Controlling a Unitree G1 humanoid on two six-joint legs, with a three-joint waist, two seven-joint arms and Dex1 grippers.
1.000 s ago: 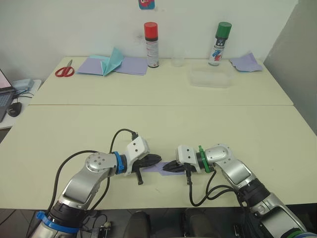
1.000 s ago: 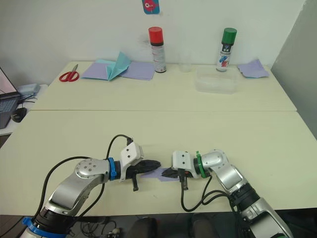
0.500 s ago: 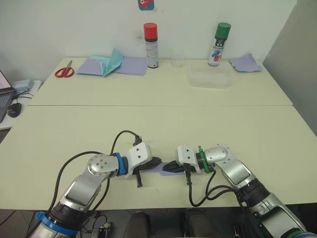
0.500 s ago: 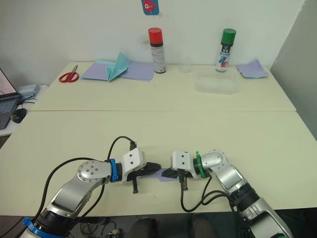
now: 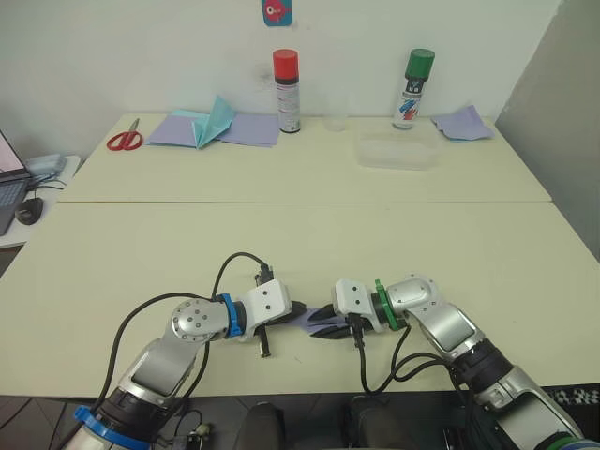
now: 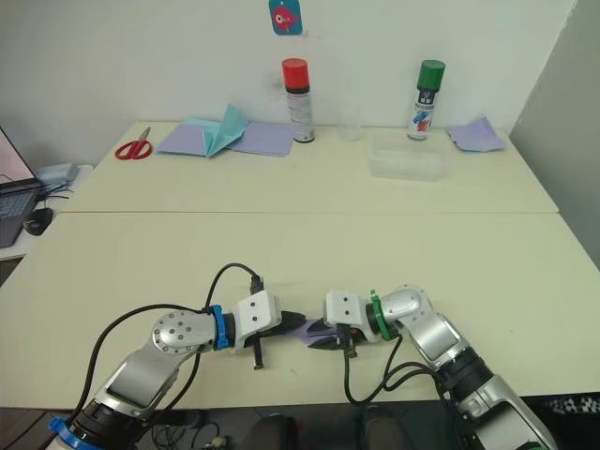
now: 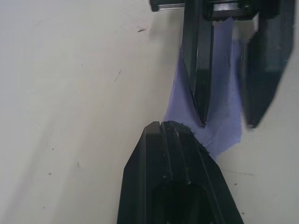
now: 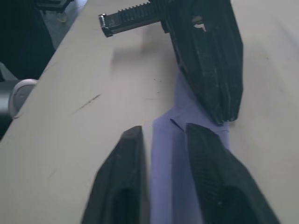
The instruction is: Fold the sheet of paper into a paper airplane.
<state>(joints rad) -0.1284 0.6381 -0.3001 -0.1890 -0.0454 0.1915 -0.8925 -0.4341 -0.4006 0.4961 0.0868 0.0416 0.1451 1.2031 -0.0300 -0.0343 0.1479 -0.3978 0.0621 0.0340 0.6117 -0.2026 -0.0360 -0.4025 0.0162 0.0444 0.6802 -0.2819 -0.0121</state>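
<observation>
Paper between left hand, right hand.

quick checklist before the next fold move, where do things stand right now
1. Paper flat on the table: ok. The sheet of paper lies between the two grippers near the front edge of the table.
2. Left gripper pinning the sheet: ok. Its fingers are together, tips on the paper's end.
3. Right gripper ready to crease: ok. Its fingers are apart, over the paper.
4. Grippers clear of each other: not ok. Tips nearly meet over the sheet.
5. Fold stage: cannot tell. The grippers cover most of the paper.
6. Red scissors and spray cans out of the way: ok, at the far side.
</observation>
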